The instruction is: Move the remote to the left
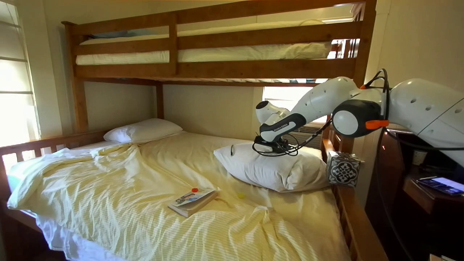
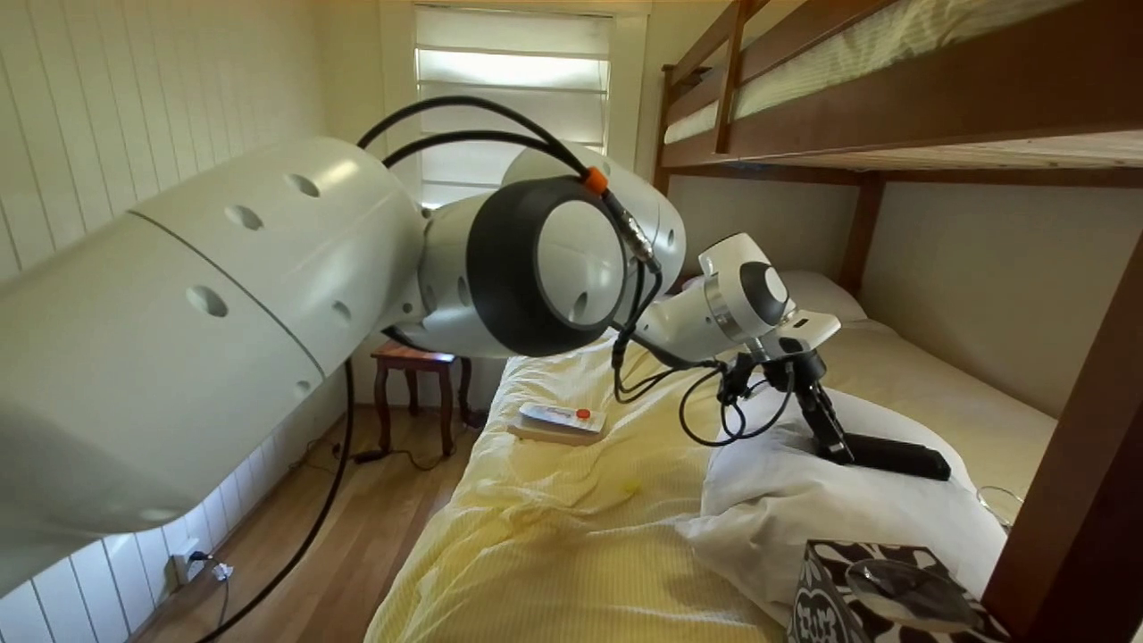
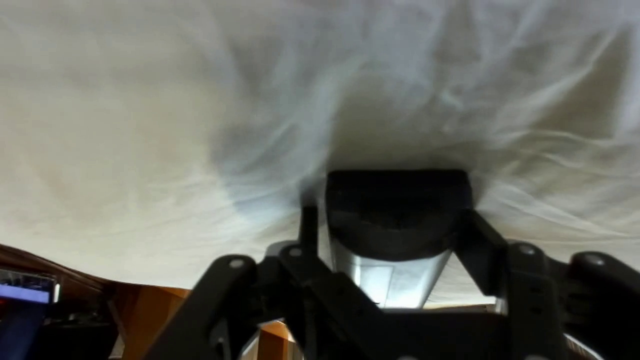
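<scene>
Cream-edged, the book [image 2: 555, 423] lies at the left in an exterior view, well apart from your work. To its right, your tilted tool [image 2: 836, 454] straddles the black remote [image 2: 902, 457], spread slightly wider than it, over the white pillow [image 2: 830, 527] where the remote lies. In the wrist view a thin gap shows beside one finger [image 3: 308, 230], so I judge nothing is gripped yet. Centre first, then squeeze gently; avoid pressing down, since the pillow will likely give. Lift before going left. Farther right stands the patterned box [image 1: 343, 169]; steer clear.
</scene>
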You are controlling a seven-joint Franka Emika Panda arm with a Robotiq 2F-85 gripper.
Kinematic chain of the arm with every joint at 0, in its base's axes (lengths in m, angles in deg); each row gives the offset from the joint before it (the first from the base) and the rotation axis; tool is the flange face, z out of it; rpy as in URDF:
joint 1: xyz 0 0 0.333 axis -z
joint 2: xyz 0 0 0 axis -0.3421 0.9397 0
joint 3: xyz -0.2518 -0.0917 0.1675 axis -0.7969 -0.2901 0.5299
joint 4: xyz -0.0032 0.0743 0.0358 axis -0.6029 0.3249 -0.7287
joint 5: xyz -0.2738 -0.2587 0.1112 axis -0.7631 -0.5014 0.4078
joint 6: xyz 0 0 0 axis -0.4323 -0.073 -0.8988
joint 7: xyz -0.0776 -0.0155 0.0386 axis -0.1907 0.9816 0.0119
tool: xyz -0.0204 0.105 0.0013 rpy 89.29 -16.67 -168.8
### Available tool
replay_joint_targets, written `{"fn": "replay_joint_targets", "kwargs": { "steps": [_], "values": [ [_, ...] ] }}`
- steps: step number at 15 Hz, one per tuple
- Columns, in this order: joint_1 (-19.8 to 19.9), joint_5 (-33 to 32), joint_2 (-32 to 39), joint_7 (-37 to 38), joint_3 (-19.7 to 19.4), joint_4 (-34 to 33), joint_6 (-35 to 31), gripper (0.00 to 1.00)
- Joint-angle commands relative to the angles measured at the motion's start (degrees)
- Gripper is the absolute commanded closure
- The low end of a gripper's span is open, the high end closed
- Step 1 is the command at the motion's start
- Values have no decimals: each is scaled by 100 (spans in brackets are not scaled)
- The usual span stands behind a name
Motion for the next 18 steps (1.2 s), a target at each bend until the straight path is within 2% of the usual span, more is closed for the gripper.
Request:
{"fn": "replay_joint_targets", "kwargs": {
  "steps": [1, 2, 6, 11, 12, 18],
  "values": [
    [-2, -34, 73, -54, -22, -177, 48, 60],
    [-23, -40, 12, -45, -23, -141, 30, 64],
    [-289, -159, -721, -169, 54, 521, -553, 64],
    [-651, -107, -1849, -1248, 602, 1787, -1339, 64],
    [-771, 63, -2007, -1553, 558, 2003, -1446, 64],
    [-779, 292, -3001, -3235, 1005, 3508, -2116, 64]
  ]
}}
